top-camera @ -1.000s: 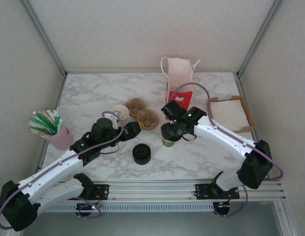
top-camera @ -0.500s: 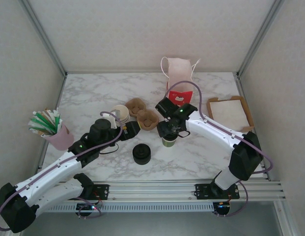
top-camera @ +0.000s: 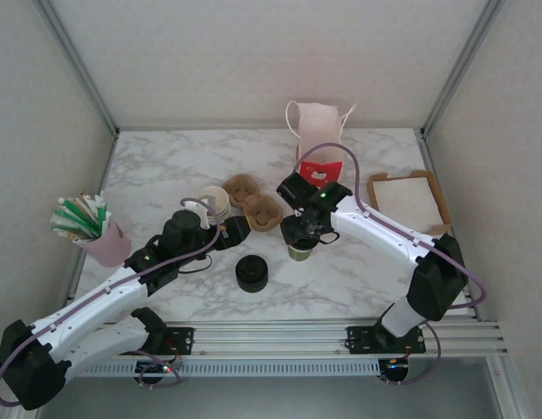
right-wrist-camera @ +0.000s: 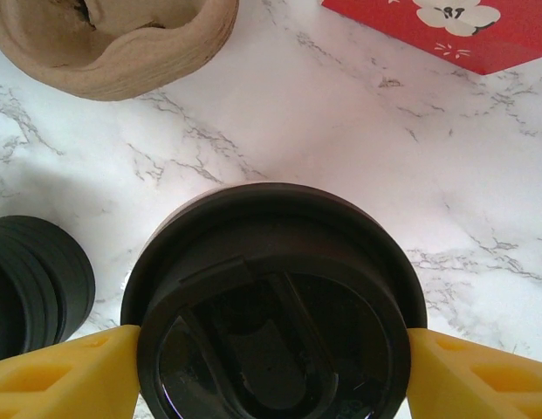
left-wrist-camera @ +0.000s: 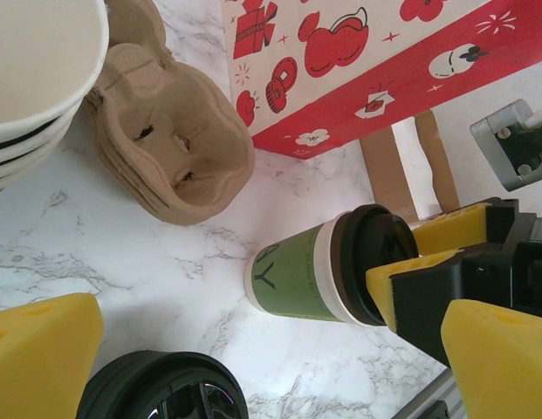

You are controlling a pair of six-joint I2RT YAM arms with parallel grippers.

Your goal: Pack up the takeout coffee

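Observation:
The takeout coffee [top-camera: 298, 251] is an olive-green paper cup with a black lid, standing upright on the marble at mid-table. From above, my right gripper [top-camera: 304, 234] is shut on it. In the right wrist view the yellow fingers [right-wrist-camera: 70, 375] press both sides of the lid [right-wrist-camera: 275, 314]. The left wrist view shows the cup [left-wrist-camera: 310, 272] side-on with the right gripper's pads [left-wrist-camera: 410, 278] at its lid. My left gripper [top-camera: 240, 229] is open just left of the cup and holds nothing.
A black stack of lids [top-camera: 251, 273] sits in front of the left gripper. Stacked cream cups [top-camera: 215, 202] and brown pulp carriers [top-camera: 263, 212] lie behind it. A red-and-white gift bag [top-camera: 319, 140] stands at the back, a cardboard tray [top-camera: 410, 201] at right, and a pink cup of straws [top-camera: 94, 229] at left.
The right arm has swung its elbow leftward and the gripper has shifted slightly back over the cup. The cup stays in place. The left arm has barely moved.

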